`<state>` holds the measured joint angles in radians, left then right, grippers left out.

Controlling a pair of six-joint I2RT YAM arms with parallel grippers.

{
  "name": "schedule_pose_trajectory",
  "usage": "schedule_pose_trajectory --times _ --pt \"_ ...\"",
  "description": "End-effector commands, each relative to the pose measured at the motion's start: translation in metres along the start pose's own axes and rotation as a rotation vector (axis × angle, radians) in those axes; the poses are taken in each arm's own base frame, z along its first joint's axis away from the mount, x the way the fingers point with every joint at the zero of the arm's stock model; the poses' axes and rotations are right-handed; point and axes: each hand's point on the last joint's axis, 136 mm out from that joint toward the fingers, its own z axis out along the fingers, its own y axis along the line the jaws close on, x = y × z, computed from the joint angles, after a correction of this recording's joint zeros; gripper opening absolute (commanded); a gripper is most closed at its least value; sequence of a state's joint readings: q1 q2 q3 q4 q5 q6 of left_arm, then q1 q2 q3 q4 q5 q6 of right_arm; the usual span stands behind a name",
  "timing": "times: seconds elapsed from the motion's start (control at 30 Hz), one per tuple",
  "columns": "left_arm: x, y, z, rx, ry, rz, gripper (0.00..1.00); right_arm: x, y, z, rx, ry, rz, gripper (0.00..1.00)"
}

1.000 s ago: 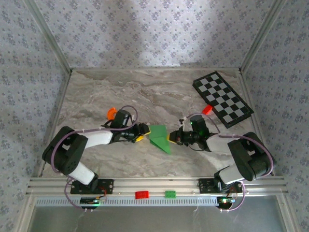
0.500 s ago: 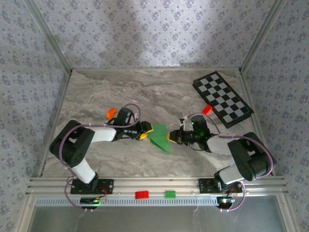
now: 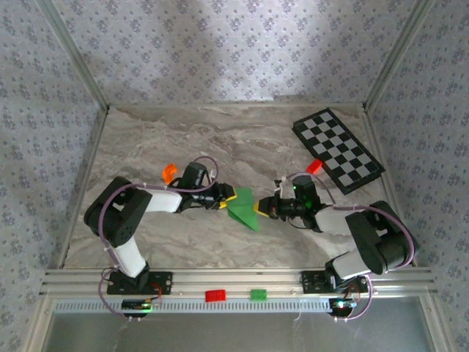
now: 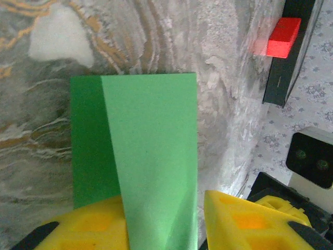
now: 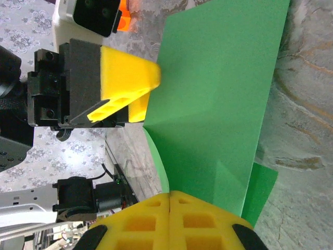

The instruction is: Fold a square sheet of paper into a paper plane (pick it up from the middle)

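matt green paper (image 4: 156, 135); smooth marble-look table (image 4: 156, 36); yellow plastic fingers (image 4: 244, 219)

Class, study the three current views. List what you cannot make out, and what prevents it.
Left wrist view: the near edge of the square sheet of paper is behind the yellow fingers of the left gripper and the bottom edge.
Right wrist view: the orange object is cut off by the top edge and a camera housing.
Top external view: the sheet's creases are too small.
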<state>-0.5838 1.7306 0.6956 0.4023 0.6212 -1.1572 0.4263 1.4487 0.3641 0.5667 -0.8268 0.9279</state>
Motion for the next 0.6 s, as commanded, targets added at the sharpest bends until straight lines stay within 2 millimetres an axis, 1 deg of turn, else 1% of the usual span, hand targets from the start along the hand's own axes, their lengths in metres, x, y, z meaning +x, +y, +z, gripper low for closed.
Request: schedule_pose_trajectory --times 0.0,0.17,0.3,0.37,0.4,0.5,0.57 --pt "-0.004 -0.015 0.006 0.05 0.01 0.013 0.33 0.003 0.002 -0.003 -0.021 0.012 0.002 0.05" --pt "-0.007 -0.012 0.005 0.048 -0.014 -0.013 0.25 0.003 0.0 -0.003 -0.018 0.011 0.008 0.06" --pt "-0.008 -0.007 0.001 0.029 -0.045 -0.025 0.17 0.002 -0.005 -0.004 0.003 0.004 0.017 0.12" --pt "-0.009 -0.004 -0.002 0.015 -0.063 -0.024 0.1 0.001 -0.012 -0.005 0.043 -0.005 0.031 0.17" --pt "-0.009 -0.003 -0.004 0.01 -0.072 -0.026 0.08 -0.002 -0.018 -0.007 0.084 -0.028 0.034 0.22" --pt "-0.011 0.0 -0.012 -0.012 -0.117 -0.024 0.06 -0.005 -0.029 -0.016 0.214 -0.076 -0.011 0.32" --pt "-0.013 0.003 -0.019 -0.036 -0.146 -0.016 0.05 -0.006 -0.029 -0.023 0.292 -0.085 -0.066 0.34"
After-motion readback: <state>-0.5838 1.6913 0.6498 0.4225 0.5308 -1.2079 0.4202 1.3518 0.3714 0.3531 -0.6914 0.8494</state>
